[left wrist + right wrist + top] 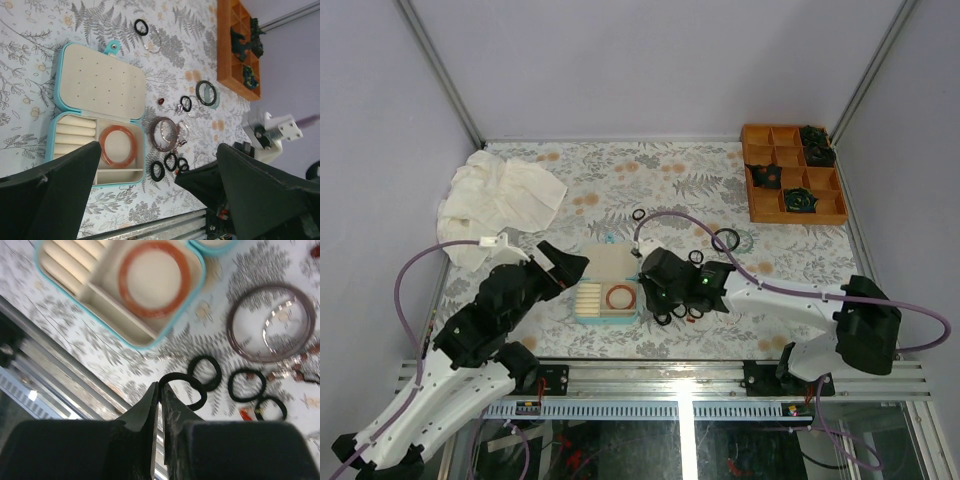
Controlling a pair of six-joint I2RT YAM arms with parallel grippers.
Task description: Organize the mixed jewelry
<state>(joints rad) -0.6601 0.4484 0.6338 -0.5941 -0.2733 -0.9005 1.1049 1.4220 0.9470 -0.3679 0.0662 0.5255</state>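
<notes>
The open teal case (pixel 597 270) lies at the near middle, with a reddish-brown bangle (pixel 155 279) in its compartment. My right gripper (pixel 160 386) is shut on a black ring (pixel 192 385), held just above the table beside the case's near corner. More black rings (pixel 246 385) lie right of it, beside a dark bangle (pixel 270 322) with a clear one inside. My left gripper (pixel 159 146) is open and empty, hovering high over the table. In the top view it (pixel 568 268) sits left of the case, and the right gripper (pixel 655 295) sits right of it.
An orange compartment tray (pixel 790 175) with dark clumps stands at the back right. A white cloth (pixel 495 200) lies at the back left. A black-and-teal bangle (pixel 725 240) and a black ring (pixel 638 214) lie beyond the case. The metal rail (pixel 670 380) borders the near edge.
</notes>
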